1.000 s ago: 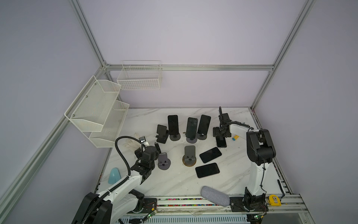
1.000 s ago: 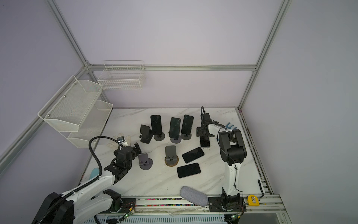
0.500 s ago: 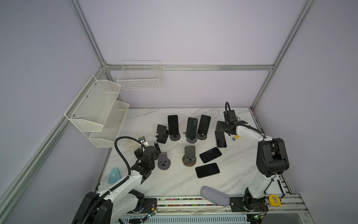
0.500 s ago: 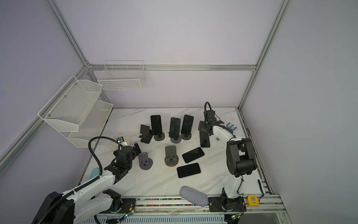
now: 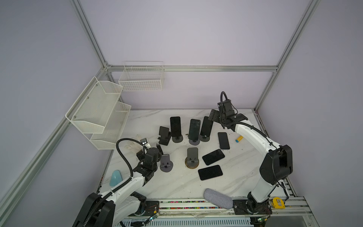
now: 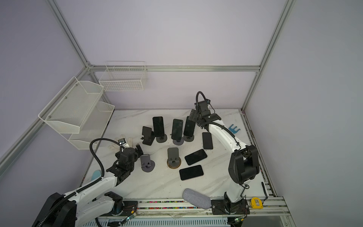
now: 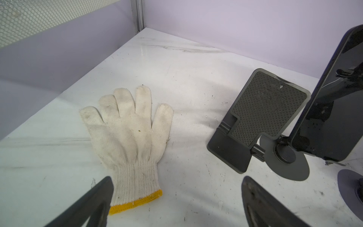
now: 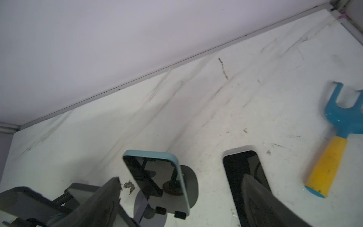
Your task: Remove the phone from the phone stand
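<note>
Three dark phones lean upright on round-based stands in the back row: left phone, middle phone, right phone. My right gripper hangs open just behind and to the right of the right phone. In the right wrist view that blue-edged phone and its phone stand sit between my spread fingers. My left gripper is open and empty near the left table edge, beside an empty grey stand.
Three phones lie flat: one by the right arm, two more nearer the front. Empty stands: a black folding one and two grey ones. A white glove, a blue-and-yellow tool and a grey pouch also lie about.
My right gripper opened and let go of a phone, which now lies flat on the table. The right arm then rose and moved back-left behind the right standing phone. The left arm stayed still.
</note>
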Action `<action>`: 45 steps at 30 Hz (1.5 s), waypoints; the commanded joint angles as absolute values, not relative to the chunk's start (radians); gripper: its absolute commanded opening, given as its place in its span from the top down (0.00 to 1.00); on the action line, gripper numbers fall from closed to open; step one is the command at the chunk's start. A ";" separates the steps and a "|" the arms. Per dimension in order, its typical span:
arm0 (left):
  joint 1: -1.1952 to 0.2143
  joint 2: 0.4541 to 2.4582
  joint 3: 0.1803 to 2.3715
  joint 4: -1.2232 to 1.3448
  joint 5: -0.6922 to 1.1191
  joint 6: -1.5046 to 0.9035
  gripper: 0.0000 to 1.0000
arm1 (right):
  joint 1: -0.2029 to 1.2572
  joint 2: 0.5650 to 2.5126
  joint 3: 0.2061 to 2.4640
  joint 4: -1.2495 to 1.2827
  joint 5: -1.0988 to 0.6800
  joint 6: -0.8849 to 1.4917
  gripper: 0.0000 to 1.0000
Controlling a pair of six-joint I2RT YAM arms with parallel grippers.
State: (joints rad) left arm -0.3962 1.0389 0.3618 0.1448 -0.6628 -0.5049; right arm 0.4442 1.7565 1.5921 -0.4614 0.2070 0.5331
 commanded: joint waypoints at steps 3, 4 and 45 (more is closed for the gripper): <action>-0.400 1.019 0.378 0.121 -0.680 -0.501 0.00 | 0.471 1.812 1.651 -0.507 0.242 0.605 0.03; -0.400 1.020 0.377 0.128 -0.679 -0.497 0.00 | 0.479 1.824 1.660 -0.510 0.250 0.610 0.03; -0.400 0.987 0.403 0.074 -0.657 -0.518 0.00 | 0.555 2.066 1.759 -0.572 0.474 0.629 0.18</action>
